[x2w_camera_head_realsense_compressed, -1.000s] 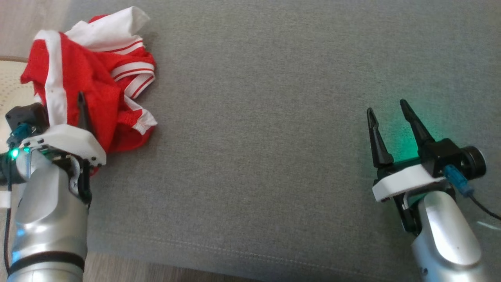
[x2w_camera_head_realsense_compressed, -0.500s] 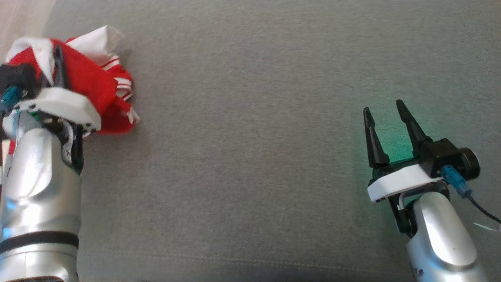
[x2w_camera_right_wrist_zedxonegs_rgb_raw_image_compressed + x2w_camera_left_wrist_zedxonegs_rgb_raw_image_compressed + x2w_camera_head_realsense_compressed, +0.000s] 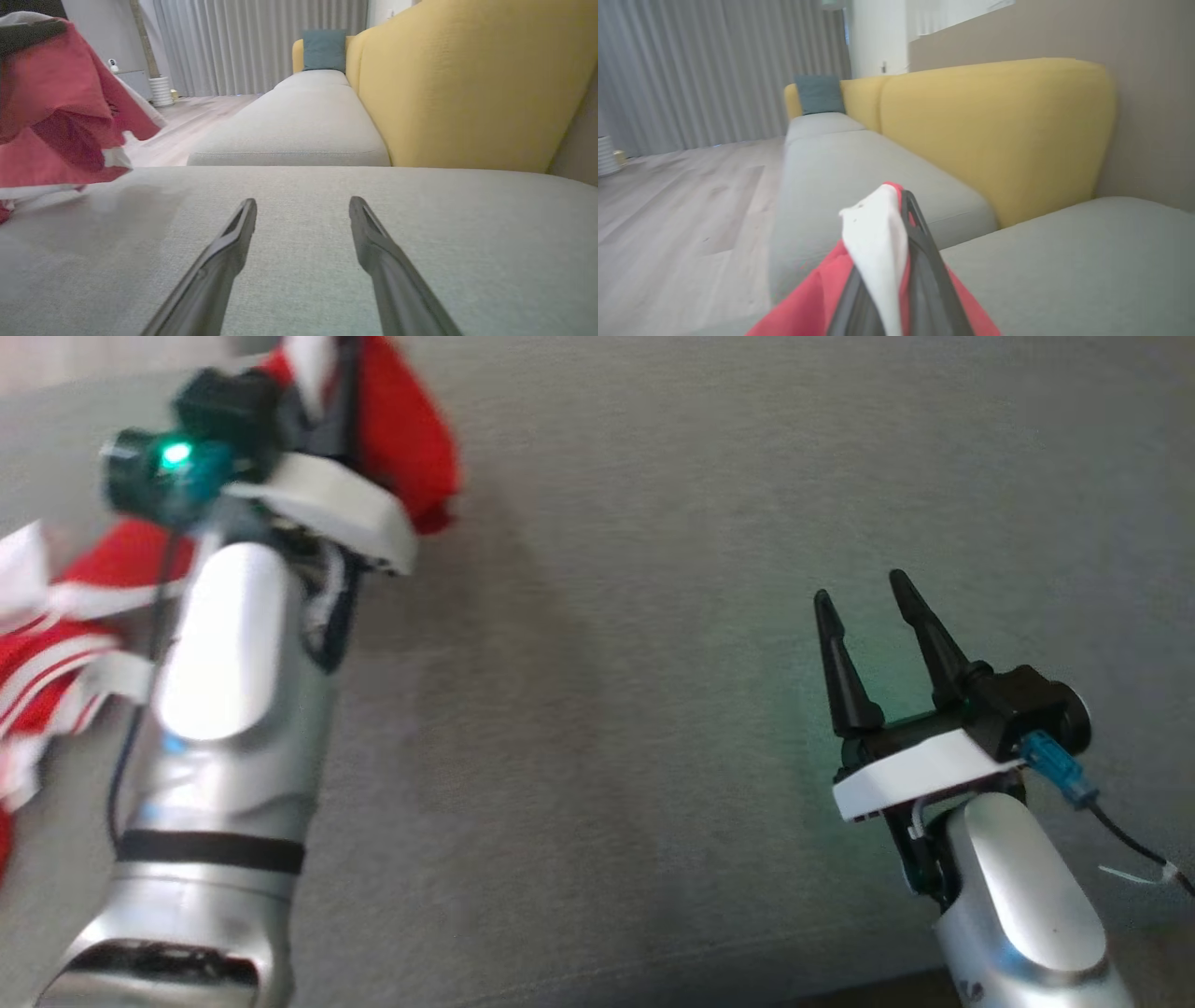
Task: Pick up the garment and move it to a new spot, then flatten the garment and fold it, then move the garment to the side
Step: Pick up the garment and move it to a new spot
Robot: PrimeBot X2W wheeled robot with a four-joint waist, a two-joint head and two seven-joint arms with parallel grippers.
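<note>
On my left arm, the left gripper [image 3: 906,201] has its two dark fingers pressed together on the crumpled red mesh garment with white stripes and trim [image 3: 411,448]. In the left wrist view a white fold of it sticks up between the fingers right at their tips, and red cloth spills out on both sides lower down. From the head camera, the rest of the garment hangs below and behind that wrist, with a bunch of red beside the fingers and the striped white hems trailing on the outer side of the silver forearm. The picture is blurred there, so I cannot make out the folds. In the right wrist view most of the cloth hangs above the grey fabric sofa seat [image 3: 653,616] with a soft shadow under it, but I cannot tell whether its lowest edge touches the seat. The right gripper [image 3: 861,588] sits well apart from the garment on the other side, fingers spread wide with nothing between them, low over the grey seat. Ahead of both grippers runs the mustard-yellow padded backrest [image 3: 994,130], with a square teal cushion [image 3: 819,93] at its far end.
</note>
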